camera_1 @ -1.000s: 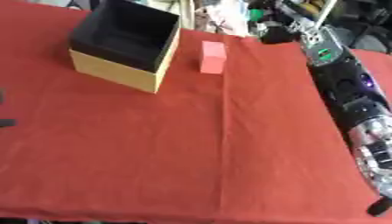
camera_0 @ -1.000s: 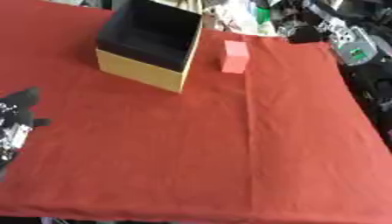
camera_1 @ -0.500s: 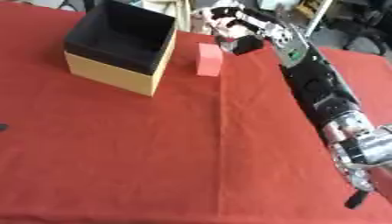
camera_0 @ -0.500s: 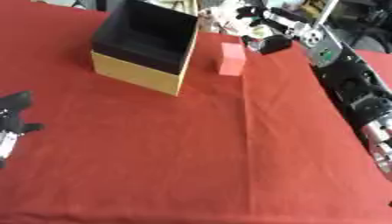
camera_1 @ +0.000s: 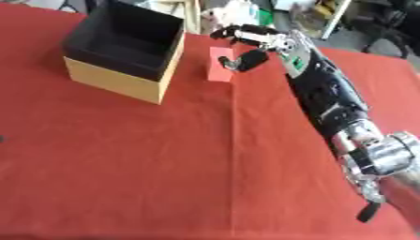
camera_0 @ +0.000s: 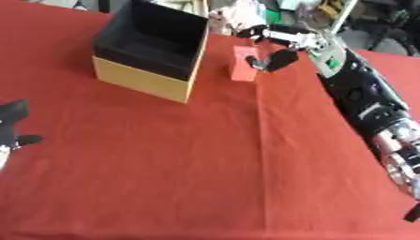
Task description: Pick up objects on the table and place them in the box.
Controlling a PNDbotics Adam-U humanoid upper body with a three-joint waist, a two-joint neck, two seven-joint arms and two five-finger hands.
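Observation:
A small pink block (camera_0: 243, 64) stands upright on the red tablecloth (camera_0: 205, 154), just right of the box. The box (camera_0: 152, 50) is yellow outside and black inside, open at the top, at the far left-centre. My right hand (camera_0: 275, 44) reaches in from the right; its fingers arch over the block's top and its thumb is in front of the block's near face, spread rather than closed. My left hand (camera_0: 11, 125) shows at the left edge, held above the cloth, fingers relaxed.
My right arm (camera_1: 336, 108) lies diagonally across the right side of the table. Clutter and chairs stand beyond the far edge. The cloth has a lengthwise crease down its middle.
My right arm has swung in from the right edge and its hand has come down around the pink block. The camera has shifted. The left hand has stayed near the left edge.

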